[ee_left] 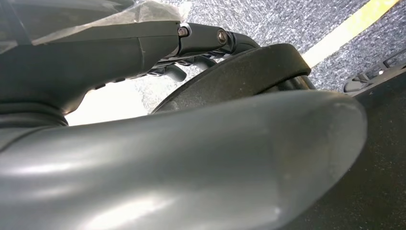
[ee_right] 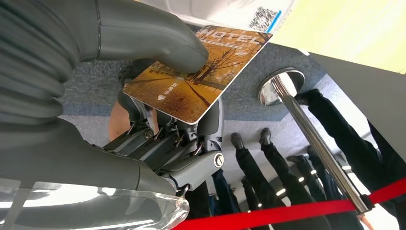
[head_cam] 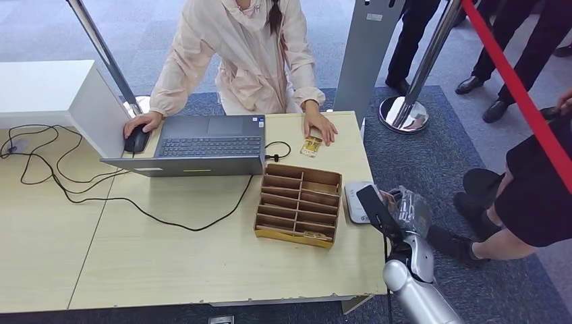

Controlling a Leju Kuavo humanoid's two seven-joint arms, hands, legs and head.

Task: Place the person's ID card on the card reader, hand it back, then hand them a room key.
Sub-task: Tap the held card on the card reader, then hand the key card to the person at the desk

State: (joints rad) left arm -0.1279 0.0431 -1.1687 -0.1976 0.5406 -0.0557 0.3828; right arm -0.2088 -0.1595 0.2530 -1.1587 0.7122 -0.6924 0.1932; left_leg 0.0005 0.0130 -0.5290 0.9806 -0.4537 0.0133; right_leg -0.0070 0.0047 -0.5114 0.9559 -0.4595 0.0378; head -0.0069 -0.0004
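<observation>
Fingers [ee_right: 210, 124] and thumb of the right hand [ee_right: 158, 91] pinch a brown room key [ee_right: 201, 72] marked HOTEL, the thumb pressed on its printed face and the darker fingers under it. The left hand [ee_left: 191, 38] is open and empty, its wrist view showing dark fingers over grey carpet.

Taking the wooden card box [head_cam: 297, 204] as landmark: far to its left a black cable [head_cam: 81, 196] trails over the light table [head_cam: 168, 263]. Behind the box and to its left a laptop [head_cam: 202, 145] stands open, with a person's hand on a black mouse [head_cam: 136, 140] at the laptop's left side. Behind the box, the person's other hand [head_cam: 319, 125] rests on the table, touching a small yellowish card [head_cam: 311, 146] (its print is too small to read). Just right of the box lies the white card reader [head_cam: 354, 201], and the right hand [head_cam: 398, 209] hovers at the reader's right edge, beyond the table's rim.
</observation>
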